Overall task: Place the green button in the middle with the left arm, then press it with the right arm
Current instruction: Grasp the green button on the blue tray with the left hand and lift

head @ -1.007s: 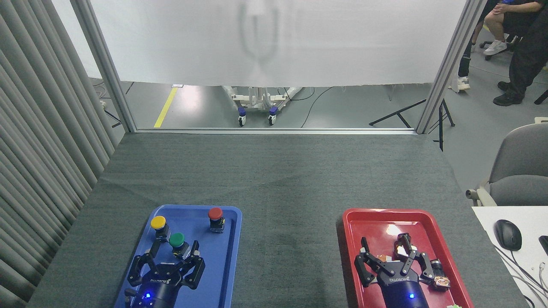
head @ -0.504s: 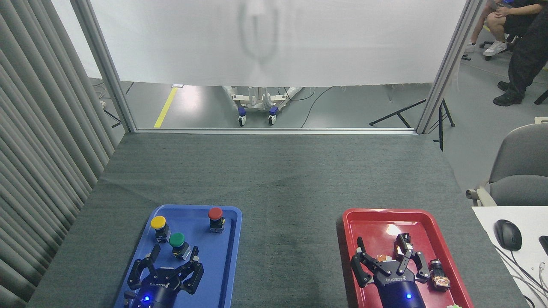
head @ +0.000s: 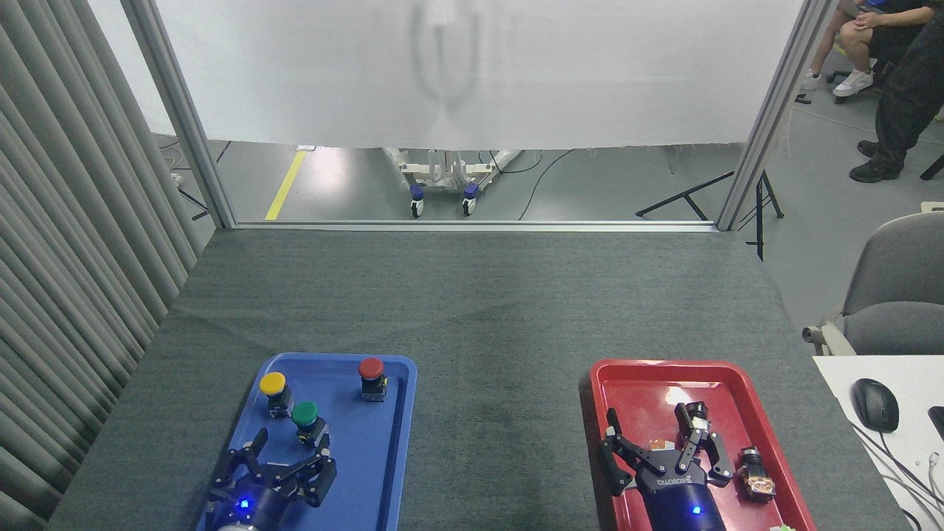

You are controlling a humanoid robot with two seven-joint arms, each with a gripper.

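Head view, only cam I have. Green button (head: 304, 414) sits upright in the blue tray (head: 369, 472), left-centre of it, just beside the yellow button (head: 273, 385), which is behind and left of it. Red button (head: 371, 369) stands apart near the tray's far right corner.

My left hand (head: 289, 448) is low over the near end of the blue tray, fingers spread wide, holding nothing. Its fingertips (head: 259, 441) sit just short of the green button; one tip on the right looks very near the button's base, contact I cannot tell. Blue light lit on the wrist.

My right hand (head: 660, 442) is over the red tray (head: 634, 383), fingers also splayed wide, nothing gripped. A small dark part (head: 754, 470) with a copper-coloured end lies in the tray just right of that hand; something orange shows under the fingers, too hidden to identify.

Middle (head: 501, 413) of the desk, grey cloth between the two trays, carries nothing.

Off the desk: grey chair (head: 896, 287) to the right, mouse (head: 875, 404) on a white surface, a seated person (head: 881, 33) at top right, curtain (head: 66, 221) along the left.
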